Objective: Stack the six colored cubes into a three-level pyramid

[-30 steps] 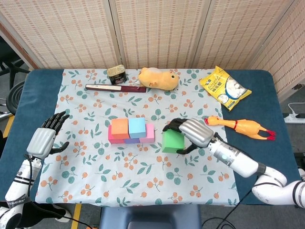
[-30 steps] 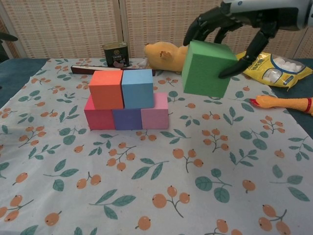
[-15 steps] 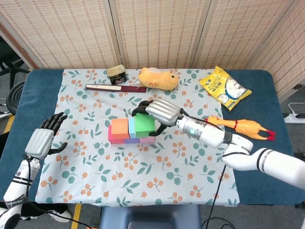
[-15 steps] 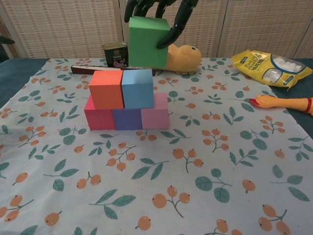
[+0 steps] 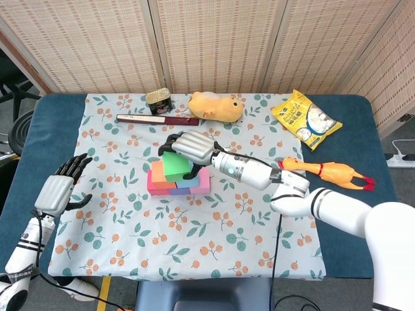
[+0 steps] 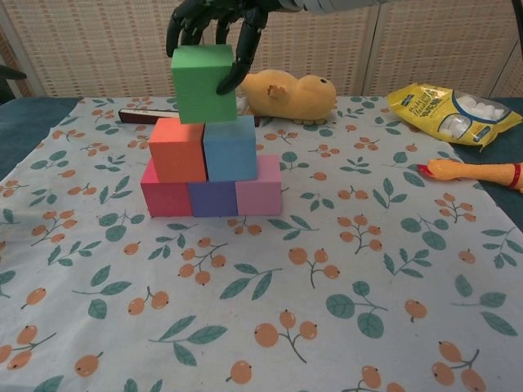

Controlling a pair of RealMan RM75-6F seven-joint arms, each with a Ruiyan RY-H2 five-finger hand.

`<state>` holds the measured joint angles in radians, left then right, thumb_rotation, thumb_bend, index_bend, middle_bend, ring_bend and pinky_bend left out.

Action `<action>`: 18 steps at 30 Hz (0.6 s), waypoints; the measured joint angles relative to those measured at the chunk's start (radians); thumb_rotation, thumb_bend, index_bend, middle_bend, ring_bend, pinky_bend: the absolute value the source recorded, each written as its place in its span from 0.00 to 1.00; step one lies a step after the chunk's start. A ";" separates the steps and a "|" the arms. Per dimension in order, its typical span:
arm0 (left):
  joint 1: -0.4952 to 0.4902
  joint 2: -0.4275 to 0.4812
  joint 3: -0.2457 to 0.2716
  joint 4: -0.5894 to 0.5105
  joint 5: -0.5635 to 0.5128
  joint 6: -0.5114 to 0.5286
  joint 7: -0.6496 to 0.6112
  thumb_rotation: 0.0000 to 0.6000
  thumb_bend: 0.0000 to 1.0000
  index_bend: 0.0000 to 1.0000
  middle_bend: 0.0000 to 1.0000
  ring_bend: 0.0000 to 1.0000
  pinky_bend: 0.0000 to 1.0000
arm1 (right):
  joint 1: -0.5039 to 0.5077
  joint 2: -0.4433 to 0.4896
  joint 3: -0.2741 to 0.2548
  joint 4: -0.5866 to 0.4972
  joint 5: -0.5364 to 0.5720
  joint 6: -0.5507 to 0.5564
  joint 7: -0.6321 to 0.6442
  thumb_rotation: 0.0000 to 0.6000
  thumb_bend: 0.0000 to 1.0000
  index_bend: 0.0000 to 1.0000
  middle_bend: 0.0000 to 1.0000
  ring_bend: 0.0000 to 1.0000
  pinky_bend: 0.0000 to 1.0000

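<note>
My right hand grips a green cube from above, its underside right at the top of the stack's second level. That level is an orange cube beside a blue cube. Below them a red cube, a purple cube and a pink cube form the bottom row on the floral cloth. My left hand hovers open near the table's left edge, far from the cubes.
Behind the stack lie a small tin can, a dark flat bar and a yellow plush toy. A yellow snack bag and a rubber chicken lie to the right. The floral cloth reaches to the table's front edge.
My right hand carried the green cube from the right of the stack, up and leftward, then lowered it over the orange and blue cubes. The left hand barely moved.
</note>
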<state>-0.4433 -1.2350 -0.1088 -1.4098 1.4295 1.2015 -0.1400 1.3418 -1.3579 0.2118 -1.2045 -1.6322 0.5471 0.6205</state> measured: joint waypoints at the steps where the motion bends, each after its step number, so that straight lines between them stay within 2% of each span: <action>1: -0.001 -0.001 0.000 0.001 0.000 -0.001 -0.001 1.00 0.30 0.01 0.00 0.00 0.14 | 0.008 -0.009 -0.002 0.010 0.008 -0.011 -0.001 1.00 0.15 0.25 0.35 0.15 0.31; 6: -0.003 -0.004 -0.001 0.004 0.003 -0.001 -0.006 1.00 0.30 0.01 0.00 0.00 0.15 | 0.031 -0.043 -0.004 0.038 0.050 -0.047 -0.017 1.00 0.15 0.22 0.35 0.14 0.27; 18: -0.003 -0.007 0.000 0.008 0.009 0.002 -0.012 1.00 0.30 0.01 0.00 0.00 0.14 | 0.048 -0.074 0.031 0.031 0.227 -0.105 -0.199 1.00 0.15 0.18 0.35 0.13 0.24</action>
<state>-0.4462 -1.2424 -0.1083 -1.4018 1.4381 1.2034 -0.1523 1.3896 -1.4321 0.2427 -1.1732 -1.4054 0.4421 0.4220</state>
